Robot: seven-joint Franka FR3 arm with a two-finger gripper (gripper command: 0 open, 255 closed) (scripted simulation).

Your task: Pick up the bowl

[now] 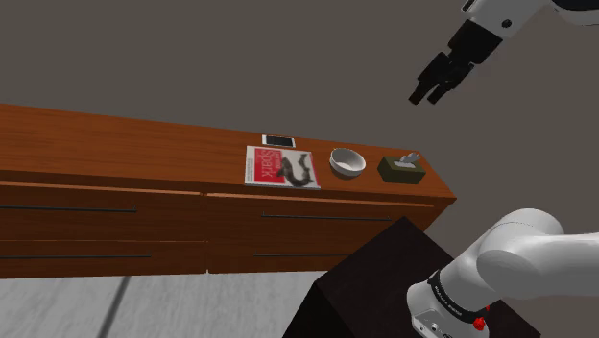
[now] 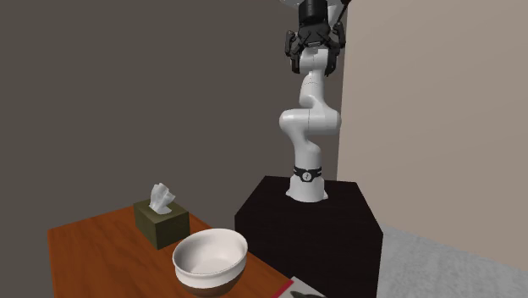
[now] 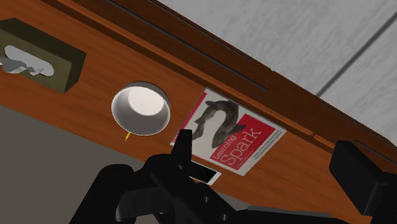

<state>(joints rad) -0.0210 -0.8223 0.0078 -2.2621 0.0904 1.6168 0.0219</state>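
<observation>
Claw (image 1: 428, 96), all black, hangs high above the brown wooden worktop (image 1: 125, 144), fingers spread apart with nothing between them. Down below, the round white bowl (image 1: 347, 161) sits upright between the red-covered book (image 1: 280, 167) and the olive tissue box (image 1: 401, 169). Best bet: descend over one rim wall, one finger inside, one outside, clear of both neighbours.

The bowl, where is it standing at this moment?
In the shoulder view the white bowl stands near the right end of the wooden dresser top, between the red-and-white book on its left and the olive tissue box on its right.
</observation>
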